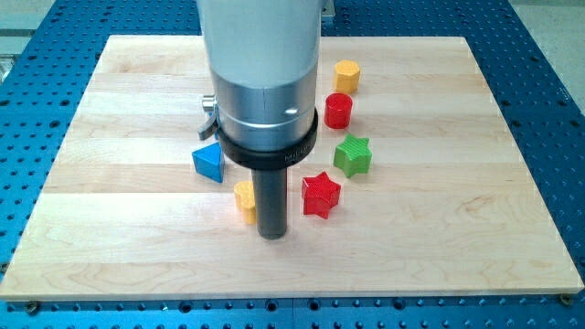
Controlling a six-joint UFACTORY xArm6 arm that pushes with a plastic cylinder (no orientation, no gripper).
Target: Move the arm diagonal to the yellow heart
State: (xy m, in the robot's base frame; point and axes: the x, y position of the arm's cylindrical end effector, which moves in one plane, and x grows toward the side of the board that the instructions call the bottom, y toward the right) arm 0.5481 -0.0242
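2 yellow blocks [245, 199] [346, 74], 2 red [321, 194] [338, 110], 1 green [352, 154], 1 blue [209, 163]; no jaws, tip [273, 235] beside yellow.

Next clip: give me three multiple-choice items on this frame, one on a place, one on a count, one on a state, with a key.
1. Where is my tip relative to the yellow block?
A. Just to its right, slightly lower
B. Far above it
C. At the board's left edge

2. How many red blocks show?
A. One
B. Two
C. Four

3. What is the blue triangle's state?
A. Stacked on another block
B. Off the board
C. Lying alone on the board

Key: 1 A, the rod's end sits beside the yellow block. 2 B, a red cylinder and a red star. 3 C, nothing touches it.
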